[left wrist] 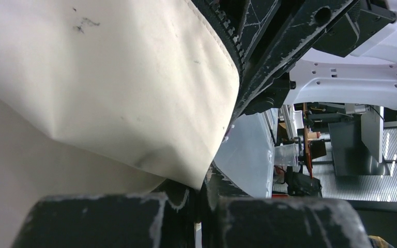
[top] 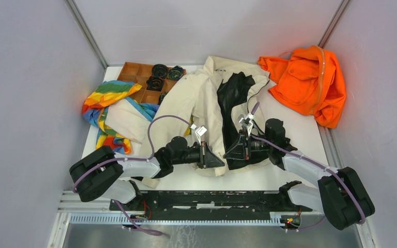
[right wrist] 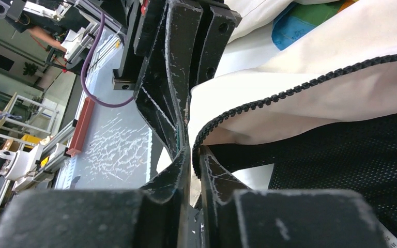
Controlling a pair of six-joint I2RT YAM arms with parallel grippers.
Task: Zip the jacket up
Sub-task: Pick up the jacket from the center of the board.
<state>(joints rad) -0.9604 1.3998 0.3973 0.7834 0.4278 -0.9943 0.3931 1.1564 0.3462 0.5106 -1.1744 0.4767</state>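
Nearest us, our left claw [left wrist: 201, 188] is clenched on the bottom corner of the large cream fabric jacket [top: 201, 98]. Close beside it, our right claw [right wrist: 192, 155] is clenched on the jacket's dark toothed zipper edge [right wrist: 310, 85], with black mesh lining [right wrist: 351, 155] below it. The jacket lies open in the middle of the white desk [top: 302, 132], collar toward the far edge. Farther left sit a rainbow-striped cloth [top: 106, 98] and a brown compartment tray [top: 134, 72]. At the far right lies a bright orange garment [top: 307, 82].
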